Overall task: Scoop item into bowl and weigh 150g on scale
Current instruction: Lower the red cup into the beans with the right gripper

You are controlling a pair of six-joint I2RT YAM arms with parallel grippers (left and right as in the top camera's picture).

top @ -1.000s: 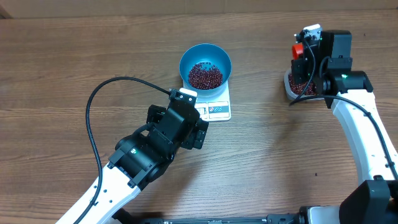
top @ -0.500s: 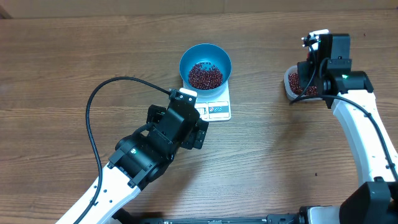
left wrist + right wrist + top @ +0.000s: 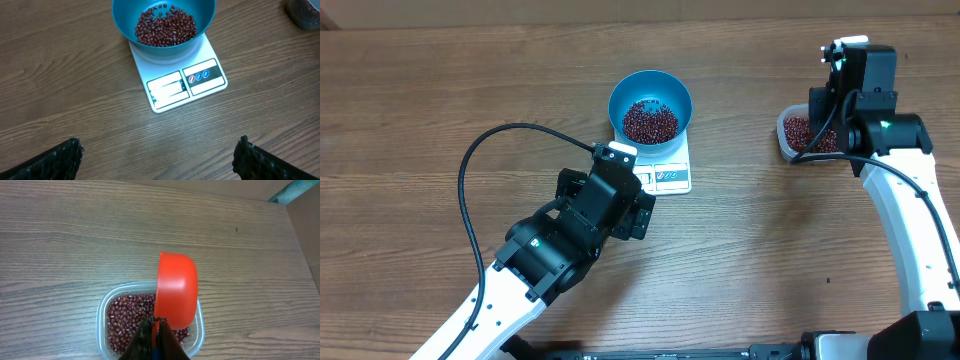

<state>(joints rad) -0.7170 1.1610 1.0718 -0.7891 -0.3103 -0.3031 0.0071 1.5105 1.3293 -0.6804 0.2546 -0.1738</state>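
Right hand (image 3: pixel 155 341) is clamped shut on the handle of a red scoop (image 3: pixel 176 292), whose cup rises in front of the wrist camera with its rounded underside showing. The cup hangs over the right half of a clear tub (image 3: pixel 102 315). Whether anything lies inside the cup cannot be told, nor whether its lower edge touches the tub's contents. The tub holds a layer of dark red beans (image 3: pixel 125 322) and stands on the tabletop (image 3: pixel 440 100) at the far right, well apart from the scale (image 3: pixel 182 85). From overhead the right arm covers the scoop and part of the tub. Left hand (image 3: pixel 159 159) is spread wide and holds nothing, its two dark fingers (image 3: pixel 55 161) at the lower corners of the wrist view. It hovers over bare wood just on the near side of the scale. The white scale lies flat near the middle of the tabletop, turned slightly askew, with its display panel and small red and blue markings along the edge facing the left hand. The reading is too small to make out. A blue bowl (image 3: pixel 121 17) sits upright on the far part of the scale, and a heap of the same beans covers its bottom, with a few scattered up the inner wall.
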